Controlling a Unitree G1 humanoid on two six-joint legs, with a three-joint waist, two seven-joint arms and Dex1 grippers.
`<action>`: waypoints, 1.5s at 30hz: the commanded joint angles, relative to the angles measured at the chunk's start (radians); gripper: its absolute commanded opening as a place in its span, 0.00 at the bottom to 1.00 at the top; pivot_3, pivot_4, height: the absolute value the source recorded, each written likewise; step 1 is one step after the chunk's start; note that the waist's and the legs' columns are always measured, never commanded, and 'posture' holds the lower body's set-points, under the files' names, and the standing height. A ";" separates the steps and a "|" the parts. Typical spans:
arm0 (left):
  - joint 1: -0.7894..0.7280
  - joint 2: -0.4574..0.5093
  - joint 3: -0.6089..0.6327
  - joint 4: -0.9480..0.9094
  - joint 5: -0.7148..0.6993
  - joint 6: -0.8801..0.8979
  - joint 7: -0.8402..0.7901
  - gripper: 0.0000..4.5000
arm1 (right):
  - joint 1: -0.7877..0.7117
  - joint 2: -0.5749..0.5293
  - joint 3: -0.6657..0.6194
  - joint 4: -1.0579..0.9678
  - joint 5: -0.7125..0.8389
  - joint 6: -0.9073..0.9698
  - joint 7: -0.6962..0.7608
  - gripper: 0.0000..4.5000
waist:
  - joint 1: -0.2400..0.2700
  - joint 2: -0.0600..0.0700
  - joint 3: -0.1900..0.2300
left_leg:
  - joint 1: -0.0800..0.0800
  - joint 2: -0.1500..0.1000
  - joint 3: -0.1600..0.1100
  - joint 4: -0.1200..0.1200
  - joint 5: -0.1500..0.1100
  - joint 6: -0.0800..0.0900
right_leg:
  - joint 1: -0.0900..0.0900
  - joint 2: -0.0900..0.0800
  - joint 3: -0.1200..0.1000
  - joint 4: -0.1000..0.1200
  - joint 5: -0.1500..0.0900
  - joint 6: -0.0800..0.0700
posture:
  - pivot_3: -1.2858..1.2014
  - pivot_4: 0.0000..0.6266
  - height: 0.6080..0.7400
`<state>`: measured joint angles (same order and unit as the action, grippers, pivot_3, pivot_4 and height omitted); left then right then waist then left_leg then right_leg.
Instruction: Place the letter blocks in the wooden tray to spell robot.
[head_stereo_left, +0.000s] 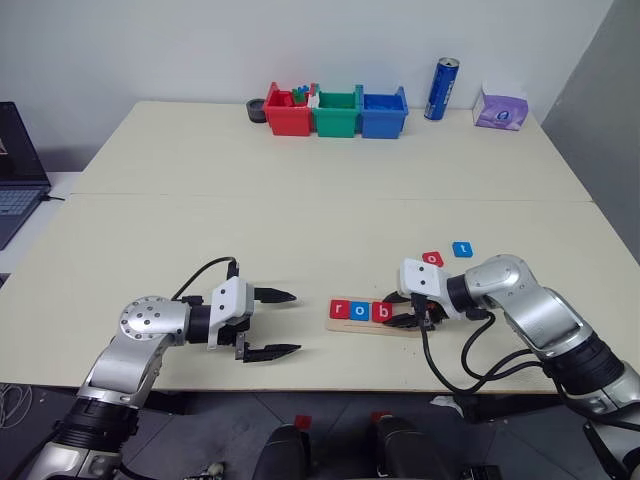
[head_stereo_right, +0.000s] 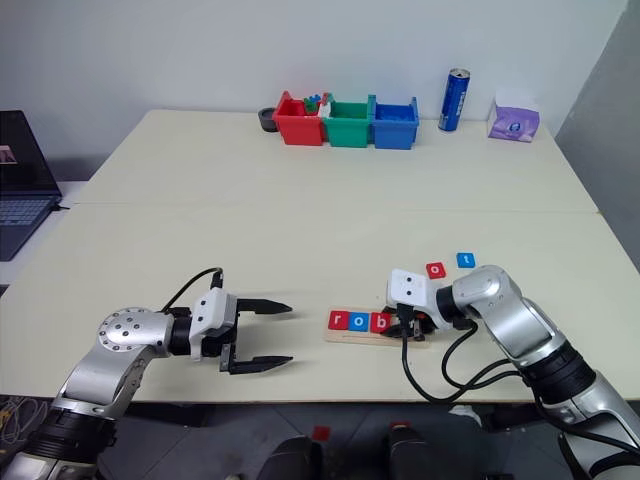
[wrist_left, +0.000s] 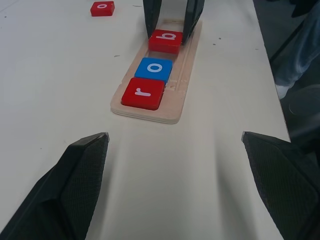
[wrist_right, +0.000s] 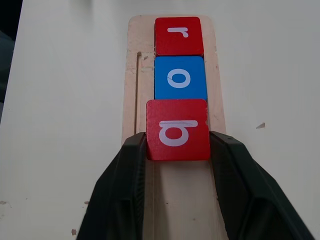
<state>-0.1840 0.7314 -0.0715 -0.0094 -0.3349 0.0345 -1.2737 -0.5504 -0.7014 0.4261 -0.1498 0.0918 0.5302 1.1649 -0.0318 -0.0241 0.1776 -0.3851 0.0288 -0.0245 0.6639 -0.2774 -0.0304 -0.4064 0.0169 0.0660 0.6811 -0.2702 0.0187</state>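
Black fingers of the right gripper (wrist_right: 177, 150) flank the red b block (wrist_right: 177, 129) on both sides, touching or nearly touching its edges; whether they press it or have just let go I cannot tell. The block sits in the wooden tray (wrist_right: 133, 75), its front edge seeming to ride slightly over the blue o block (wrist_right: 180, 77) ahead of it, so it may not yet lie flat in the groove.

Beyond that, the red r block (wrist_right: 179, 35) sits at the tray's far end, so "r", "o", "b" stand in order (three of five letters, by my count). The tray's stretch behind the b is bare wood, with room for more tiles.

Out on the table (head_stereo_left: 300, 200), just past the right arm, lie a second red o block (head_stereo_left: 432, 258) and the blue t block (head_stereo_left: 462, 249), side by side and apart from the tray. Those two are what is left to place, o first, then t.

The left gripper (head_stereo_left: 272, 323) hovers over the table well to the left of the tray, fingers spread wide and holding nothing.

Judged so, the task is a little past halfway, with the third tile being settled.
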 joint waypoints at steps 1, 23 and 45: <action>0.002 0.002 0.013 -0.040 -0.009 -0.003 0.008 1.00 | -0.032 0.002 -0.015 -0.009 0.004 -0.001 0.012 0.72 | 0.000 0.000 0.000 | 0.000 0.000 0.000 0.000 0.000 0.000 | 0.000 0.000 0.000 0.000 0.000 0.000 | 0.52 0.24 1.00; 0.003 0.005 0.009 -0.035 -0.004 -0.007 0.008 1.00 | 0.174 -0.114 -0.131 -0.276 0.130 0.197 -0.051 0.98 | -0.001 0.000 0.000 | 0.000 0.000 0.000 0.000 0.000 0.000 | 0.000 0.000 0.000 0.000 -0.003 0.004 | 0.52 0.24 1.00; 0.002 -0.004 0.009 -0.028 0.005 -0.015 0.009 1.00 | 0.162 -0.097 -0.112 -0.229 0.095 0.142 -0.143 0.55 | -0.001 0.000 0.000 | 0.000 0.000 0.000 0.000 0.000 0.000 | 0.000 0.000 0.000 0.000 -0.003 0.004 | 0.52 0.24 1.00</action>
<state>-0.1715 0.7277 -0.0731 -0.0229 -0.3287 0.0313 -1.2690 -0.3705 -0.8026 0.3252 -0.3699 0.1971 0.6980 1.0303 -0.0323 -0.0243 0.1777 -0.3850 0.0288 -0.0247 0.6638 -0.2774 -0.0305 -0.4062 0.0167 0.0661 0.6809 -0.2728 0.0232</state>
